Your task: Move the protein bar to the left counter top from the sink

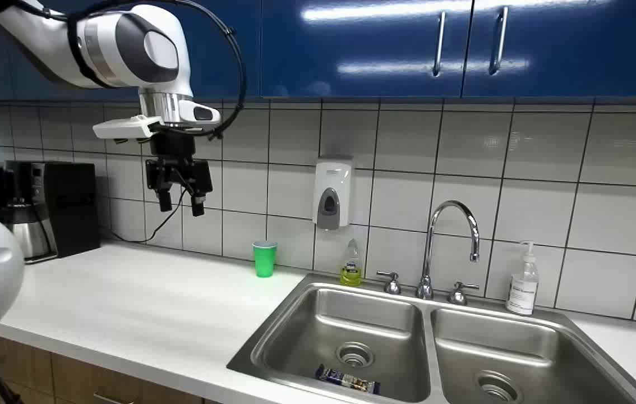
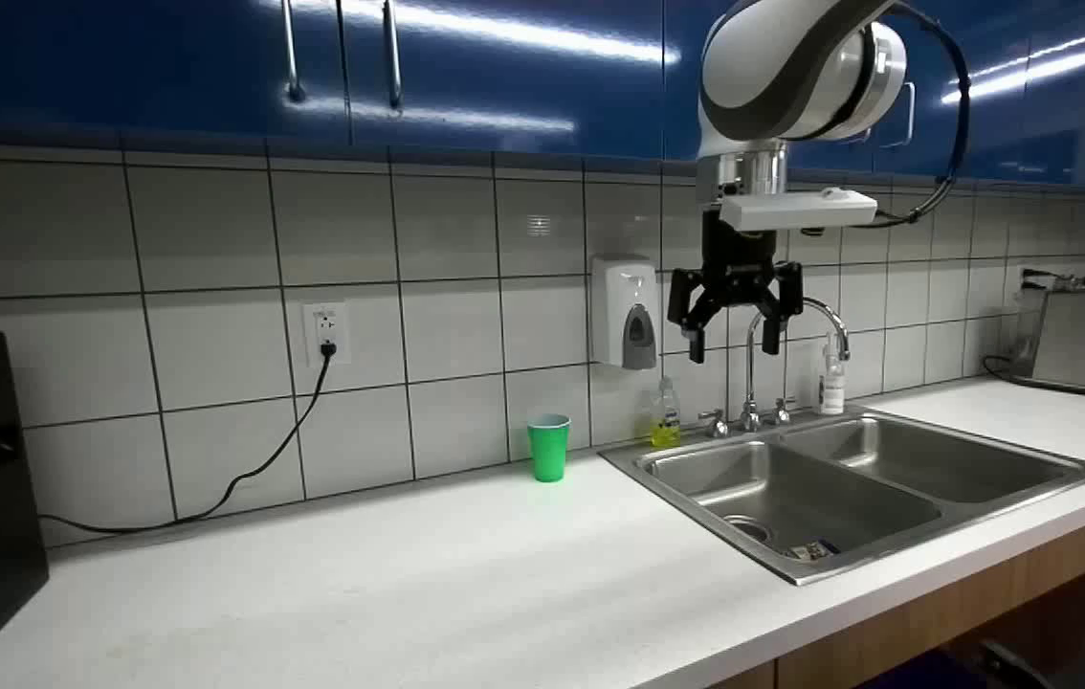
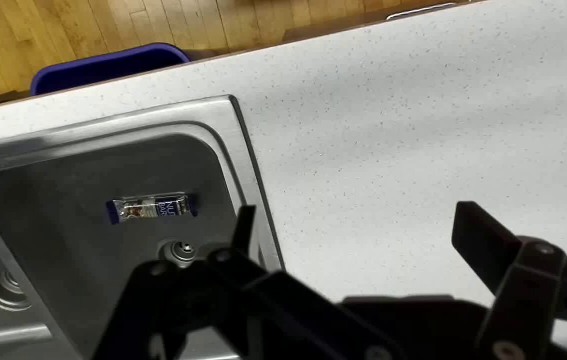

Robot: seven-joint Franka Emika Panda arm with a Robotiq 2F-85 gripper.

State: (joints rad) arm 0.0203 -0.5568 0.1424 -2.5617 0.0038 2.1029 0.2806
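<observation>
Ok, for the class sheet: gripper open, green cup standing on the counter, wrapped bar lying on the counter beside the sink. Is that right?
Not quite: the wrapped bar lies inside the sink, not on the counter, as the wrist view shows. The gripper is open, and the green cup stands on the counter, as you wrote.

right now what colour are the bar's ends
Dark bluish purple; the bar shows best in the wrist view.

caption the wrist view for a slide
Protein bar lying in the sink near a drain, gripper open and empty.
</observation>
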